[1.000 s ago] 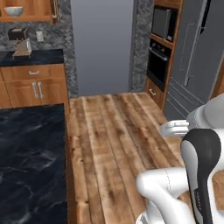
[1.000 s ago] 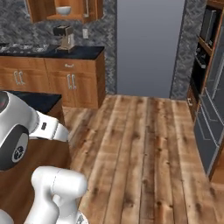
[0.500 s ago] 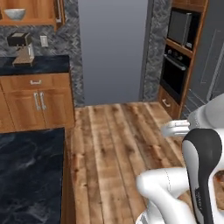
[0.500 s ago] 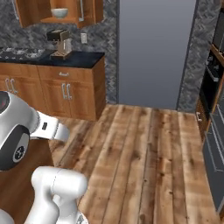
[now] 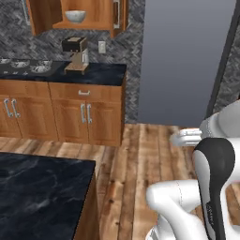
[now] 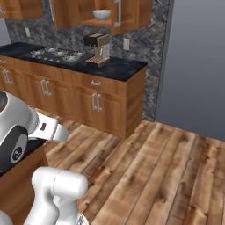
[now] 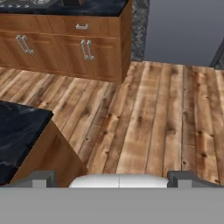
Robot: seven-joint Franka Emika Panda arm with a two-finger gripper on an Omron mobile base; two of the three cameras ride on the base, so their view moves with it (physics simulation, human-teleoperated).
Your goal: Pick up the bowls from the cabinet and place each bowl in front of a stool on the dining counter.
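One white bowl (image 5: 75, 16) is sitting in the open cabinet (image 5: 101, 14) at eleven o'clock, above the hob worktop (image 5: 101, 72). The gripper (image 7: 111, 178) is hanging spread and empty; the base should be driving closer before any reach.

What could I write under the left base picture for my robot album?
A white bowl waits in the open wall cabinet above a coffee machine.
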